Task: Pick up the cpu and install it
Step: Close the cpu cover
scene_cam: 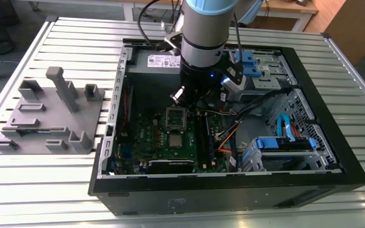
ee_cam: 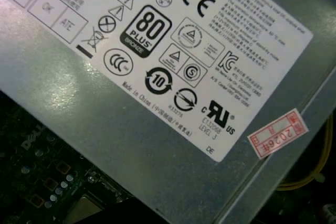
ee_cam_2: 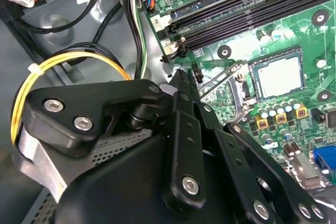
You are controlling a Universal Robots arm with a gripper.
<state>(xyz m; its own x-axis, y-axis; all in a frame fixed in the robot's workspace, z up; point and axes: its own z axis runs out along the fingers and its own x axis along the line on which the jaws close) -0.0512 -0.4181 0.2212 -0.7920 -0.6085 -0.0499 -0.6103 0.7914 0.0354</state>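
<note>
Already the cpu [ee_cam_2: 278, 75] is seen seated in the socket [ee_cam_2: 251, 80], at three o'clock of the gripper [ee_cam_2: 181, 80], which is shut.

The black metal gripper linkage [ee_cam_2: 178, 145], with silver screw heads, lies across the lower half, running from eight o'clock toward five o'clock. At three o'clock the flat square silvery-grey cpu [ee_cam_2: 277, 74] sits inside its dark socket frame on the green motherboard [ee_cam_2: 310, 40]. Long black memory slots [ee_cam_2: 247, 6] stretch toward one o'clock. A bundle of yellow wires [ee_cam_2: 79, 61] curves at ten o'clock over the grey metal case floor [ee_cam_2: 31, 40].
</note>
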